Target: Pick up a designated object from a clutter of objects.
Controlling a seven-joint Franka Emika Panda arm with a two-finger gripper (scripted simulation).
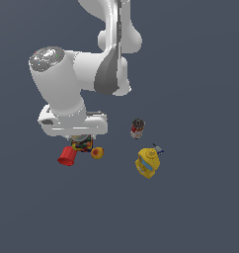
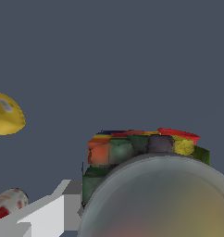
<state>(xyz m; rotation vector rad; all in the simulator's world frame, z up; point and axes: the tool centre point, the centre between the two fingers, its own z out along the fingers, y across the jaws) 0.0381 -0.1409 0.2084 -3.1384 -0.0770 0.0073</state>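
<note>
While I watched from far away, the gripper (image 1: 81,140) hung low right over the stack of coloured blocks, and the stack sat on the grey tabletop (image 1: 190,207) between the red cup (image 1: 67,156) and the tiny yellow-orange ball (image 1: 97,153). From the wrist view, the stack's silver lid (image 2: 160,203) filled most of the picture, with its coloured blocks (image 2: 132,148) showing behind it. One grey finger (image 2: 49,208) showed beside the stack, but I could not tell if the gripper was squeezing it or not.

I thought things could go wrong here. The cup and the ball looked very close to the stack, so a finger might bump one and push it away. The stack might slip and fall if the hold was off to one side. The small can (image 1: 137,128) and the yellow bottle (image 1: 148,163) stood well apart.
</note>
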